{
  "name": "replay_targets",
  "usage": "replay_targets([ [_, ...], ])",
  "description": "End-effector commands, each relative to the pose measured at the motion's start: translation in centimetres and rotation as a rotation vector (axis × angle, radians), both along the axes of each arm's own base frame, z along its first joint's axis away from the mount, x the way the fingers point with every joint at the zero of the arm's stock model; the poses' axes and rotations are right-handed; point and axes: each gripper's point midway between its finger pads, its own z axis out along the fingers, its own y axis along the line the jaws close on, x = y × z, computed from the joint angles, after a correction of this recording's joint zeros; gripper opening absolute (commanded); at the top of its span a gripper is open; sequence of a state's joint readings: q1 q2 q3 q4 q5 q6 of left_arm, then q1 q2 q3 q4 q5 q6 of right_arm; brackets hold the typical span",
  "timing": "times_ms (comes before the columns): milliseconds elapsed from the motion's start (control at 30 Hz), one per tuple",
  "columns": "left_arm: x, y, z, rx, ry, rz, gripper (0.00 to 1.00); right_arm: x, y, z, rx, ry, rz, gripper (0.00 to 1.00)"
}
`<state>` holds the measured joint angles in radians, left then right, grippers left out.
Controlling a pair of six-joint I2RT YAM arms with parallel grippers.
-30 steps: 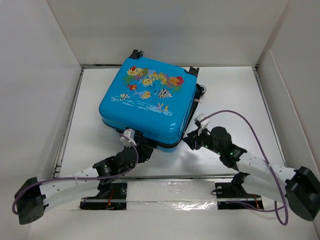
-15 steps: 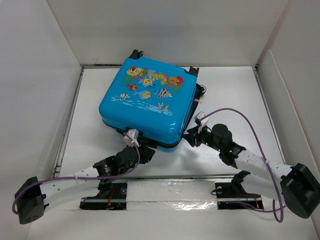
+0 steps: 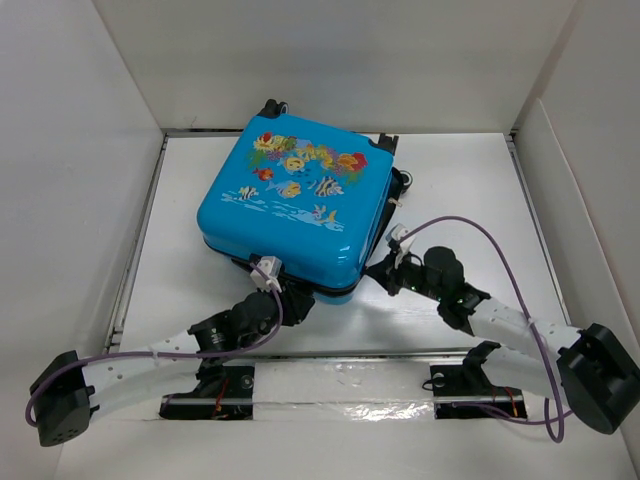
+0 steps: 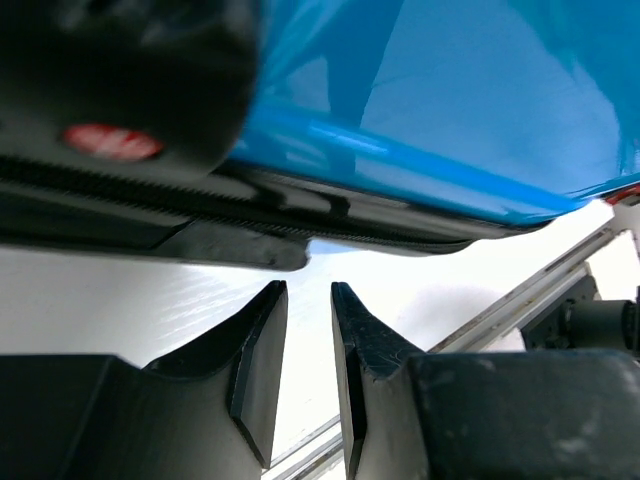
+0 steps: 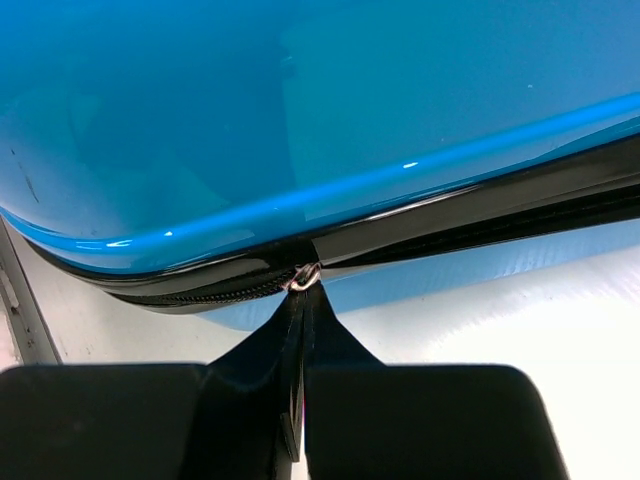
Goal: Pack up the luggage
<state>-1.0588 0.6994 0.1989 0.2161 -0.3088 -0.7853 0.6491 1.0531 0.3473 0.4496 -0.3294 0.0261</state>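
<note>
Luggage [image 3: 295, 205]: blue hard-shell case with fish print, lying flat on the white table [image 3: 450, 180] toward its far side, printed shell up, lid down. A black wheel [image 3: 272, 105] shows at the case's far corner.

Left pincer [image 4: 308, 290]: at the case's near edge, just below the black zipper band [image 4: 150, 195]. Jaws stand a narrow gap apart, nothing between them.

Right pincer [image 5: 303, 295]: at the case's near right corner, clenched tight. Its tips meet the small metal ring [image 5: 305, 277] on the zipper line. Cannot tell whether the tab is caught between them.
</note>
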Motion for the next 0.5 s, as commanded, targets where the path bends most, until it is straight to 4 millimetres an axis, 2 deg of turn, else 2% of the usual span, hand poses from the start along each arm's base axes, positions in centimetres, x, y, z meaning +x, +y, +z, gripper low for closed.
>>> replay_targets([
  [0,0.9,-1.9,4.5,-0.097,-0.086,-0.022,0.21,-0.7,1.5,3.1,0.102,-0.068,0.042,0.0],
  [67,1.1,-2.3,4.7,-0.097,-0.094,-0.026,0.21,-1.4,1.6,3.2,0.113,-0.061,0.036,0.0],
  [133,1.4,-2.8,5.3,-0.111,-0.106,-0.029,0.21,-2.2,1.4,2.3,0.101,-0.02,0.018,0.0],
  [167,1.5,-2.9,5.6,-0.117,-0.114,-0.028,0.21,-2.7,1.4,2.6,0.107,-0.024,0.005,0.0],
  [300,2.5,-3.4,6.8,-0.14,-0.153,0.002,0.22,-5.0,1.1,1.2,0.088,0.072,-0.017,0.0],
  [367,2.9,-3.6,6.6,-0.123,-0.155,0.015,0.22,-5.8,1.2,0.8,0.083,0.101,-0.025,0.0],
  [400,3.2,-3.8,7.1,-0.133,-0.162,0.02,0.22,-7.0,1.7,0.5,0.085,0.128,0.0,0.0],
  [467,3.5,-4.4,7.3,-0.139,-0.169,0.021,0.22,-8.1,2.4,0.2,0.08,0.16,0.023,0.0],
])
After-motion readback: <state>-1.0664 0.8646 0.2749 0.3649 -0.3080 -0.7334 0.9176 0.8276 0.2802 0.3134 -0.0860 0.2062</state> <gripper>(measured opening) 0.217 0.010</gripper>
